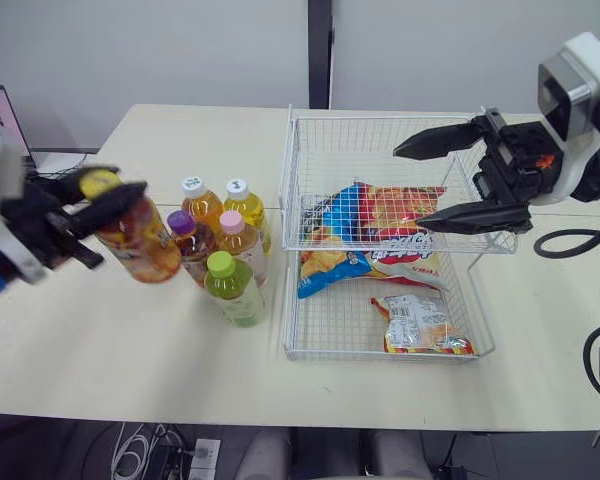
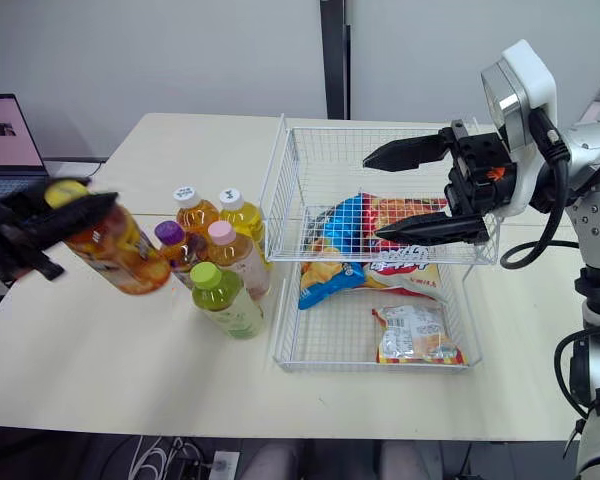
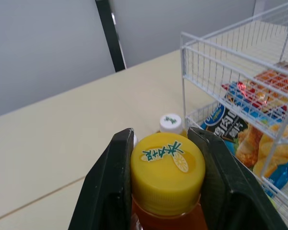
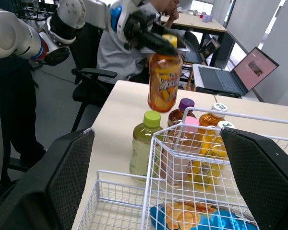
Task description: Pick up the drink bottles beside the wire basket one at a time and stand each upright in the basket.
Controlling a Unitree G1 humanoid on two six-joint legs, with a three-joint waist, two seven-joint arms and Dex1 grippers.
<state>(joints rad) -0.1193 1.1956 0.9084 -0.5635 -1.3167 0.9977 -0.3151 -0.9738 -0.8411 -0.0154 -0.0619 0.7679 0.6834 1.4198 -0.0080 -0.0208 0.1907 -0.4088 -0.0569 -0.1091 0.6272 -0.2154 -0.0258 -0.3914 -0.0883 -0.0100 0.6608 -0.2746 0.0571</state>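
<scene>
1. The orange bottle (image 1: 145, 245) is hanging in the air over the table (image 1: 100, 350), left of the wire basket (image 1: 380, 354) and well apart from it. It is leaning in the head views, and motion blur is smearing its label there.
2. The left gripper (image 3: 162, 136) is pinching the bottle by the cap. The left wrist view is showing the two black fingers (image 3: 110, 191) pressed against either side of the yellow cap (image 3: 167, 167), while the bottle's body is cut off below.
3. The right wrist view is catching what the head views cannot. The bottle is riding clear of the table, with nothing under its base.
4. Five bottles (image 1: 220, 240) are standing upright in a tight cluster just beside the basket's left wall, with white, white, purple, pink and green caps. Through the right wrist camera they are partly hidden behind the wire mesh.
5. The right gripper (image 1: 410, 187) is hovering over the basket's upper tier with its fingers spread wide and nothing between them.
6. Snack bags (image 1: 380, 220) are lying in the basket, some partly tucked under the upper shelf.
7. A laptop (image 2: 5, 140) is sitting at the far left, cut off by the frame edge. In the right wrist view a person (image 4: 113, 55) is sitting behind the table, partly hidden by the left arm.
</scene>
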